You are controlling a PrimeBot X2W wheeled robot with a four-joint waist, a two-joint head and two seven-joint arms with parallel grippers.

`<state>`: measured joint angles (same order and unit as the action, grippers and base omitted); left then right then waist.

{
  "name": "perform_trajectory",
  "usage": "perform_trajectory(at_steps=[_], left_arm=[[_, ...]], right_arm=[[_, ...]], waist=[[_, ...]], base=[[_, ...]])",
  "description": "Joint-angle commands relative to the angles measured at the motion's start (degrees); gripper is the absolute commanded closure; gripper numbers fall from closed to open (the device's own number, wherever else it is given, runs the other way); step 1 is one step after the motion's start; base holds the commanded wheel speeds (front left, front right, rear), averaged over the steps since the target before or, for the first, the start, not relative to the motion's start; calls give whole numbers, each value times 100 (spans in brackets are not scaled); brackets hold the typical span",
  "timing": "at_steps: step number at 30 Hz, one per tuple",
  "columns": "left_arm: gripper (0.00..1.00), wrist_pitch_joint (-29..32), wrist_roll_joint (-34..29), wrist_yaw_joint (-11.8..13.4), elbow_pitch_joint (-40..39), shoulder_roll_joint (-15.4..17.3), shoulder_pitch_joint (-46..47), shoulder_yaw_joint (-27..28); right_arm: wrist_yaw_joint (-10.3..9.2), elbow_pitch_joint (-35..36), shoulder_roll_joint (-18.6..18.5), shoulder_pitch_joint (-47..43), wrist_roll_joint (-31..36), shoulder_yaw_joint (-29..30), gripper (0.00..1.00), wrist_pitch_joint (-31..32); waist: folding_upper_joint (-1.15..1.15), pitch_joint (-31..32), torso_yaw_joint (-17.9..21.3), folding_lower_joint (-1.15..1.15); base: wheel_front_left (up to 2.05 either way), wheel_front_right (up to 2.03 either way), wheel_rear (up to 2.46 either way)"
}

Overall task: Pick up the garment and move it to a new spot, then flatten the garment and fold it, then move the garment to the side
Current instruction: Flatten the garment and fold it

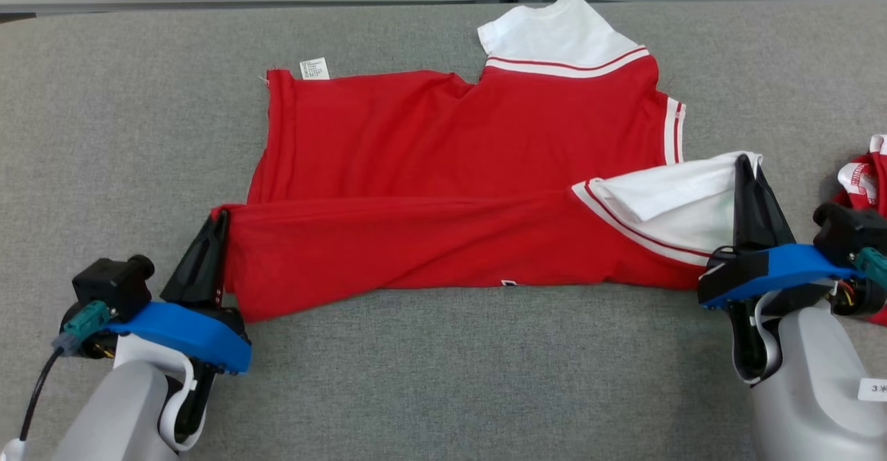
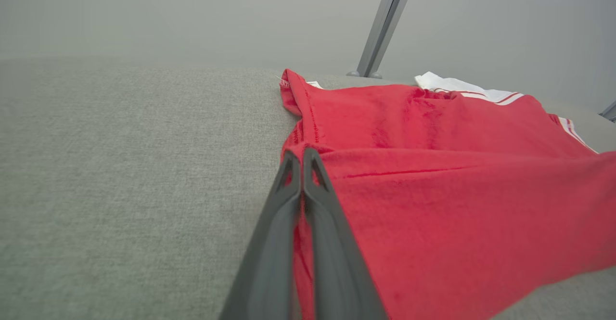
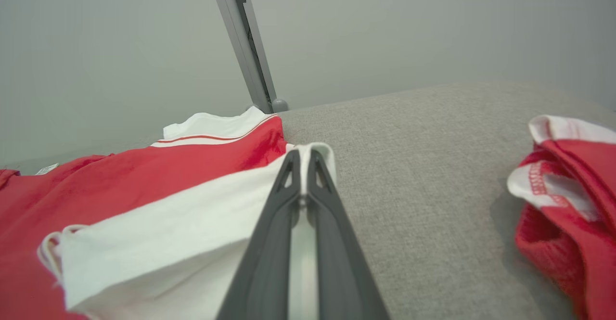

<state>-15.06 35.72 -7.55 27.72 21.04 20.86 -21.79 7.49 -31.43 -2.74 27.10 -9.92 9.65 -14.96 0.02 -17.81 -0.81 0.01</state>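
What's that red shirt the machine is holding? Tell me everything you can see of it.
The red shirt looks like soft knit cloth, red with white sleeves edged by red stripes. It lies spread on the grey fabric-covered table, its near long edge turned over onto itself. One white sleeve points away; a small white label sticks out at the far left corner. The left hand is shut on the fold's red corner, the right hand on the near white sleeve.
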Motion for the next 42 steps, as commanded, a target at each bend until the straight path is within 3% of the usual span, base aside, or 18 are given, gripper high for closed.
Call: perform_trajectory(at_steps=[1, 2, 3, 4, 5, 6, 15, 25, 31, 32, 33, 36, 39, 40, 41, 42], left_arm=[[100, -12, -15, 12, 53, 52, 144, -35], [100, -12, -35, 12, 76, 74, 172, -54], [100, -12, -56, 12, 74, 97, 205, -49], [76, -12, -41, 12, 72, 96, 228, -26], [29, -12, -30, 12, 71, 87, 229, 0], [0, -12, -46, 12, 75, 72, 214, 0], [0, -12, -5, 10, -83, -308, -525, 560], [0, -11, 116, 10, 218, -389, -970, 513], [0, 21, 428, 9, 428, -351, -840, 19], [5, 24, 508, 9, 453, -339, -825, -79], [51, 26, 590, 5, 492, -323, -813, -234], [100, 44, 883, -4, 541, -275, -734, -649], [100, 45, 1175, -6, 520, -160, -639, -1060], [100, 44, 1254, -6, 523, -123, -605, -1145], [100, 44, 1335, -6, 519, -90, -570, -1203], [100, 43, 1392, -6, 514, -66, -546, -1261]], right_arm=[[2, -48, -32, 167, 33, -50, 100, -29], [2, -70, -31, 212, 22, -87, 100, -29], [1, -88, -34, 247, 3, -102, 78, -29], [1, -131, -37, 260, -72, -128, 0, -29], [1, -150, -35, 273, -141, -143, 0, -29], [1, -100, -35, 292, -156, -184, 0, -29], [2, 635, -31, -541, -337, -266, 0, -29], [2, 860, -32, -1282, -603, -360, 0, -29], [2, 617, -30, -1365, -532, -450, 0, -29], [2, 500, -31, -1351, -532, -464, 0, -28], [2, 363, -30, -1328, -497, -496, 0, -28], [2, 59, -31, -1174, -504, -650, 0, -28], [2, -368, -30, -1082, -551, -838, 0, -6], [2, -514, -19, -1053, -620, -921, 24, 0], [2, -609, -10, -1014, -654, -960, 73, 11], [4, -705, -1, -992, -637, -1019, 100, 13]], waist=[[-2, -49, -9, -1], [-2, -65, -2, -1], [-2, -79, 7, -1], [-2, -88, 14, -1], [-2, -89, 20, -1], [-2, -87, 25, -1], [-2, 91, 66, -1], [-2, 76, 212, -1], [-2, 39, 267, -1], [-2, 37, 271, -1], [-2, 37, 276, -1], [-2, 13, 273, -1], [-2, -13, 249, -1], [-2, -17, 240, -1], [-2, -17, 232, -1], [-2, -10, 224, -1]], base=[[0, 0, 0], [0, 0, 0], [0, 0, 0], [0, 0, 0], [0, 0, 0], [0, 0, 0], [0, 0, 0], [0, 0, 0], [0, 0, 0], [0, 0, 0], [0, 0, 0], [0, 0, 0], [0, 0, 0], [0, 0, 0], [0, 0, 0], [0, 0, 0]])
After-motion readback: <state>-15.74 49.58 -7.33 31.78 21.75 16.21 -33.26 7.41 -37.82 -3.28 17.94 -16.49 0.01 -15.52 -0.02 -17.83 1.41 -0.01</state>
